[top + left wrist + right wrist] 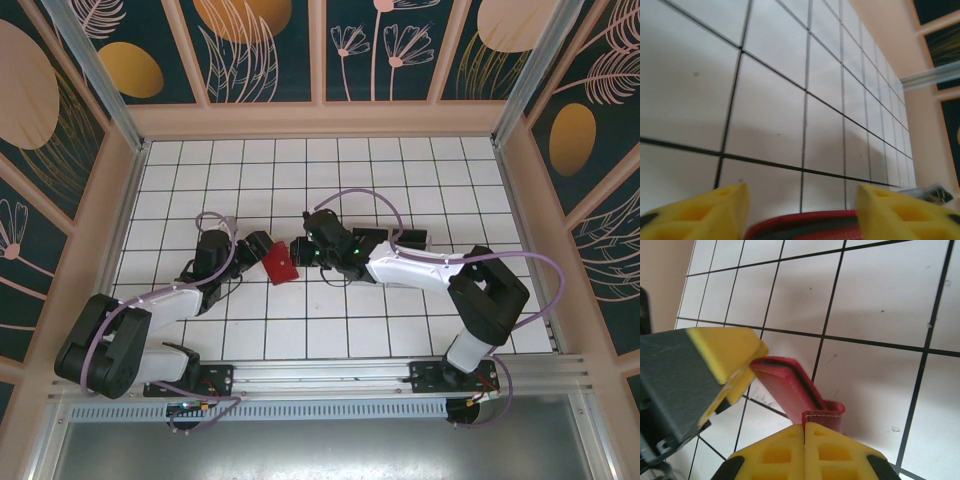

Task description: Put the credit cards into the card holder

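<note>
Arm bases: bolted along the near edge of the table, left arm by the near-left corner, right arm by the near-right corner; both reach inward to meet a little left of the middle.

Left gripper: jaws released and standing apart. In its own wrist view the two yellow fingers flank the red rim of the holder, which fills the gap between them. Whether the pads press on it cannot be told.

Right gripper: clenched, the yellow fingers closed together on a stitched corner flap of the holder.

Card holder: red and flat, between the two grippers, somewhat left of the table's middle and closer to the near edge than the far one. It is tilted up off the tiles on the right gripper's side. A dark seam runs between its red leaves – card or shadow, cannot tell.

Tray: grey-rimmed, with dark compartments, on the tiles just beyond the right forearm, right of the middle, well apart from the holder.

Far edge: bare white tiles up to the wooden frame.
</note>
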{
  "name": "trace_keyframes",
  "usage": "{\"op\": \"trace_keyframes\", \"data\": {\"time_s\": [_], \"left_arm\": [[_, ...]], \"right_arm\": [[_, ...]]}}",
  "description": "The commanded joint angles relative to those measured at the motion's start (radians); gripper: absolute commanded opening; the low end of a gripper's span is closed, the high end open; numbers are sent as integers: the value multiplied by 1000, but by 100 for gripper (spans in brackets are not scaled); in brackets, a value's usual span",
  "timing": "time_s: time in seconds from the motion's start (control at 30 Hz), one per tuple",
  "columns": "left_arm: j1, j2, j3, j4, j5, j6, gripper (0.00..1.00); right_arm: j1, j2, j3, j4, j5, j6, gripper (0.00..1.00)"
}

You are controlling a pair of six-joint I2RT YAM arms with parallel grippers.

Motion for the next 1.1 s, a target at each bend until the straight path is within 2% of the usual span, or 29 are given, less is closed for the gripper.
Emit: {"op": "trace_keyframes", "data": {"time_s": [0.0,0.47,0.67,1.07], "left_arm": [[-7,7,-23,-49,-43,62,65],[-7,-132,-26,-172,-40,124,83],[-7,-138,-7,-187,5,127,85],[-7,-123,4,-183,26,129,89]], "right_arm": [[-2,5,-16,42,-48,-21,0],[21,-36,-5,29,-57,-4,0],[27,-41,3,45,-65,8,0],[31,-63,3,68,-66,19,0]]}}
